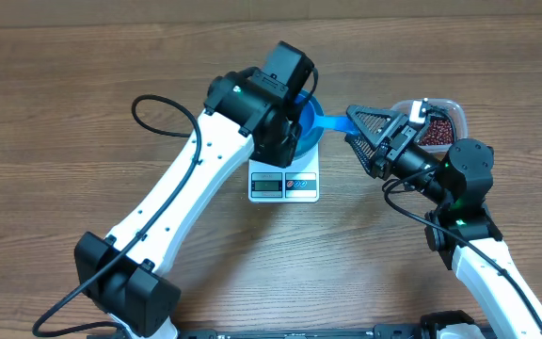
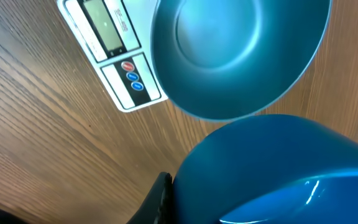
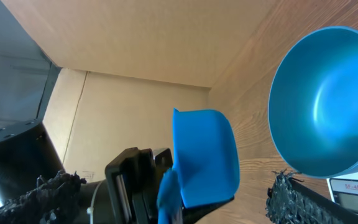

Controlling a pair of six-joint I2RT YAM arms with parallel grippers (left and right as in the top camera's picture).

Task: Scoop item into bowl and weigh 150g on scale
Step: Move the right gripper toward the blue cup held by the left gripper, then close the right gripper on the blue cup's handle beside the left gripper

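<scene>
The left gripper (image 3: 159,182) was pressed shut on the rim of the scoop's cup. From overhead its fingers were hidden under its own wrist, and its wrist view showed only one dark finger beside a large blue curve cut off by the frame. The right gripper (image 1: 348,126) stood spread wide, one meshed finger on each side of the scoop and not touching it.

The scoop ran left to right, cup at the left gripper and handle towards the right gripper. Its cup hung over the bowl (image 1: 307,132), near the far-right rim. The bowl sat upright on the scale (image 1: 285,185), covering the far part of it. The display and buttons showed on the near edge, but the reading was too small to make out.

The beans (image 1: 438,132) lay in a clear tub (image 1: 454,111) to the right, partly hidden by the right gripper. The table (image 1: 64,94) was brown wood grain. The right wrist view showed a plain tan panel beyond it.
</scene>
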